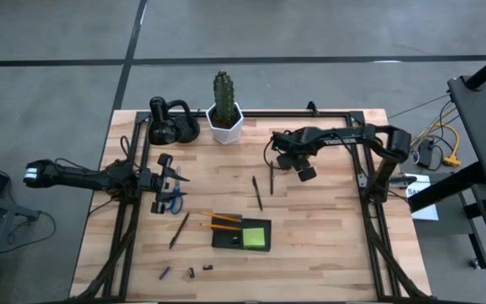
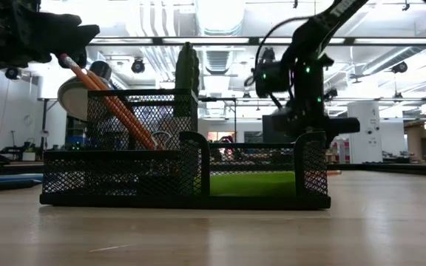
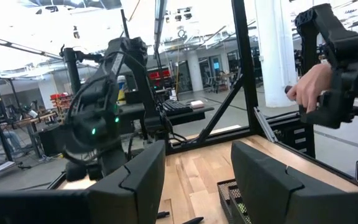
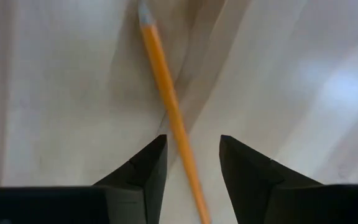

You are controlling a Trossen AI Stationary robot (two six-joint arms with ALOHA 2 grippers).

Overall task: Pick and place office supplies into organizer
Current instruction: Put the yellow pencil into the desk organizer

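1. High view: right pincer point(image 1: 274, 165) hangs over the wooden surface point(image 1: 327, 245), just above one dark pen-like stick point(image 1: 271, 176); a second one point(image 1: 257, 192) lies just beside it toward the organizer point(image 1: 241, 234). Organizer sits well apart from both pincers, holding two orange pencils point(image 1: 219, 222) and one lime-green sticky-note pad point(image 1: 256, 236). Left pincer point(image 1: 174, 179) waits high above the blue-handled scissors point(image 1: 174, 202). One more pen point(image 1: 179, 229) and three tiny clips point(image 1: 189, 272) lie beyond the scissors.
2. Low view: mesh organizer point(image 2: 186, 174), two pencils point(image 2: 109, 100) leaning in it, green pad point(image 2: 251, 183) flat.
3. Left wrist view: left pincer point(image 3: 197, 182) fingers apart, empty.
4. Right wrist view: right pincer point(image 4: 192, 171) fingers spread, one orange pencil point(image 4: 169, 106) running between them, ungripped.
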